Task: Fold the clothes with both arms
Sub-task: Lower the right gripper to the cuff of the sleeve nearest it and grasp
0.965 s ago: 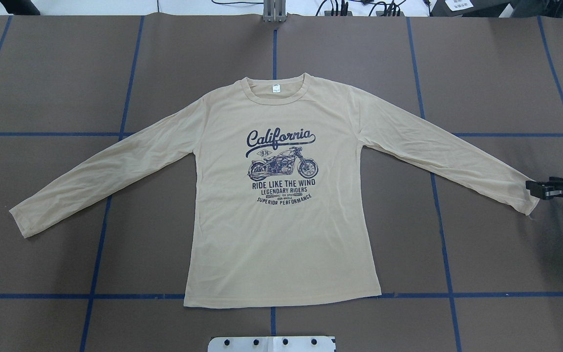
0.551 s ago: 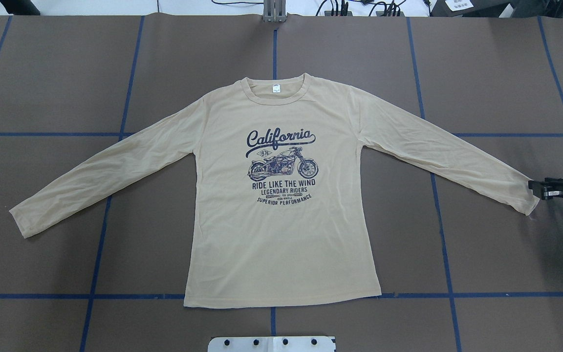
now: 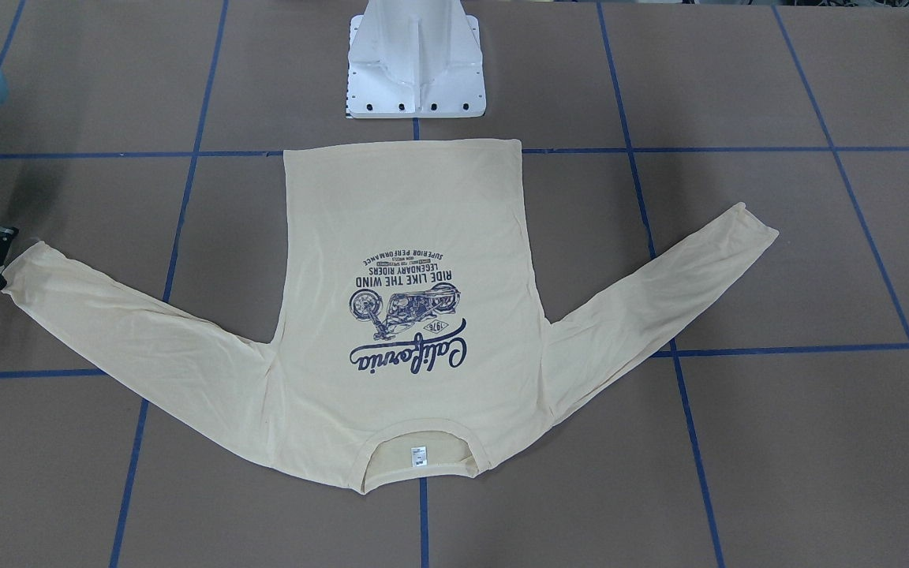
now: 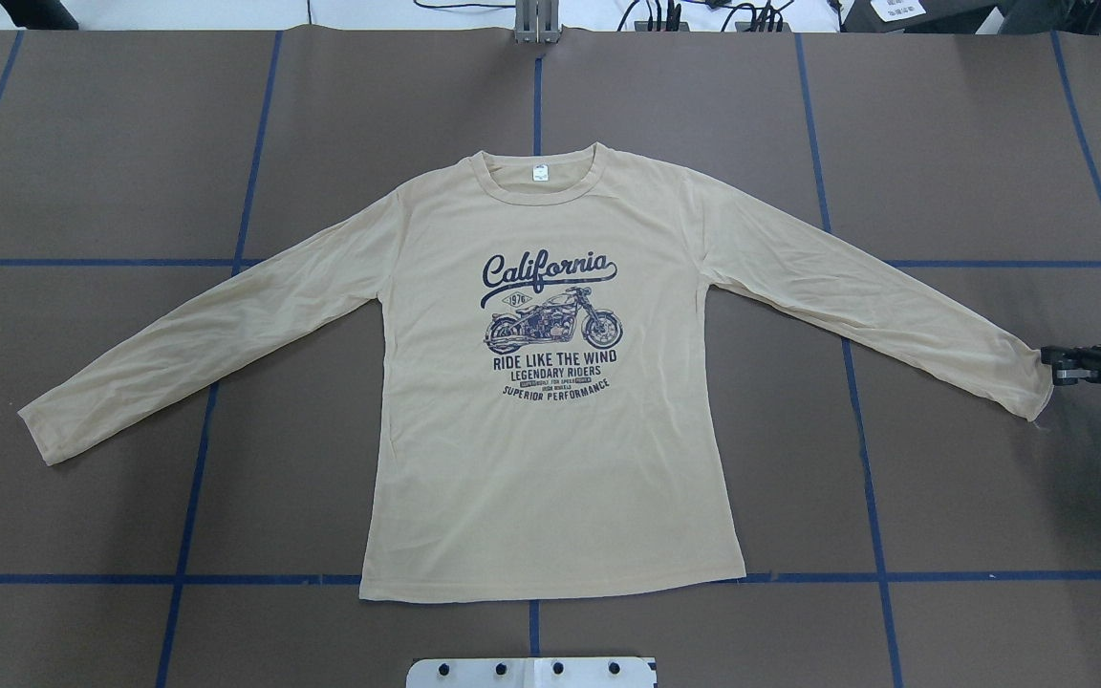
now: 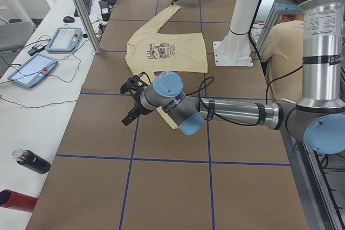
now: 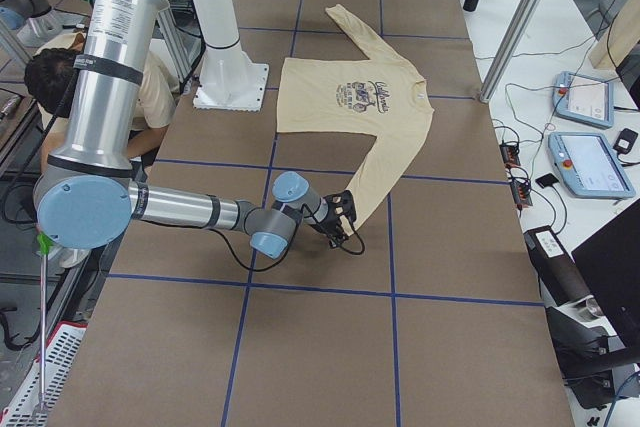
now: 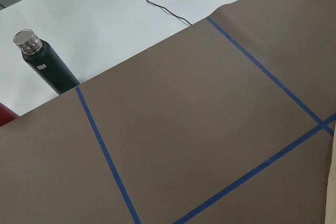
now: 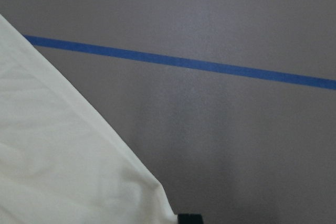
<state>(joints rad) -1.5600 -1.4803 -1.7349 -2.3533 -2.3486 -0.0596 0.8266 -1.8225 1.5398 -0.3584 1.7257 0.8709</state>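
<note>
Your right pincer sits low at the far corner of the right cuff, touching it or just beside its edge. Its jaws are shut. Your left pincer shows only in the side view, held over the tabletop near the left cuff, so the state of its jaws cannot be told. The T-shirt lies flat on the tabletop, print up, with both sleeves spread wide and slanting toward the robot. Its hem runs close along a blue tape line, near the white pedestal base.
</note>
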